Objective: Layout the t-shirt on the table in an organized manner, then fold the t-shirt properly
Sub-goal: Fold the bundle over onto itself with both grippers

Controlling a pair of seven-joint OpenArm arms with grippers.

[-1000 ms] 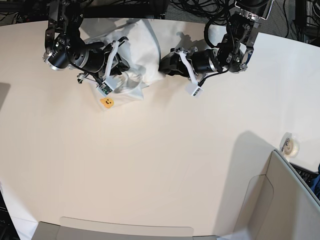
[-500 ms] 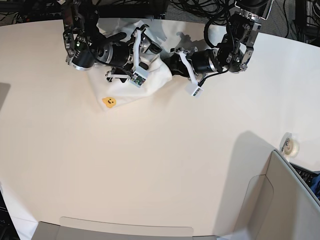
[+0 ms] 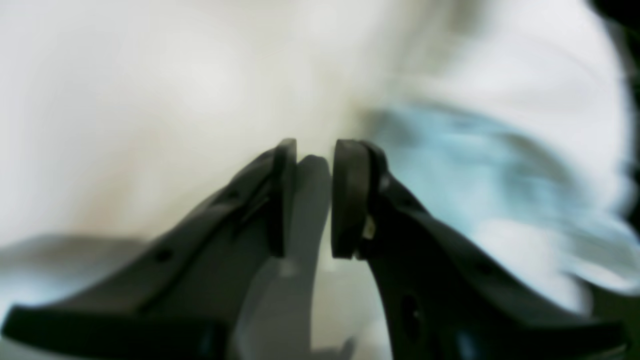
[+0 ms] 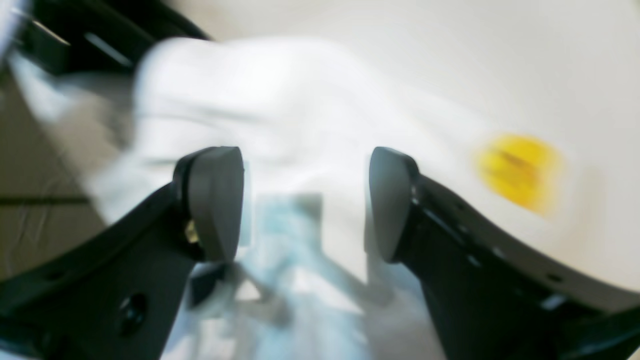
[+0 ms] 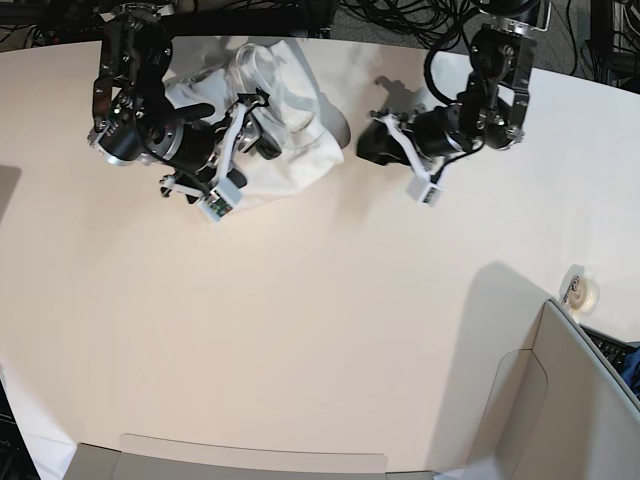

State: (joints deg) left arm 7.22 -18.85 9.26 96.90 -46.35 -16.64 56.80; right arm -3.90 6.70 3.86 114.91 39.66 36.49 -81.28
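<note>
White cloth, the shirt [image 5: 285, 150], lay bunched up at the far side of the worktop [image 5: 330, 330]. The right claw [image 4: 305, 205] hung over it, wide open and holding nothing. The left claw [image 3: 312, 200], just beside the shirt, was nearly closed with nothing in it.

Bare table [image 5: 300, 320] below t-shirt [image 5: 300, 160]
</note>
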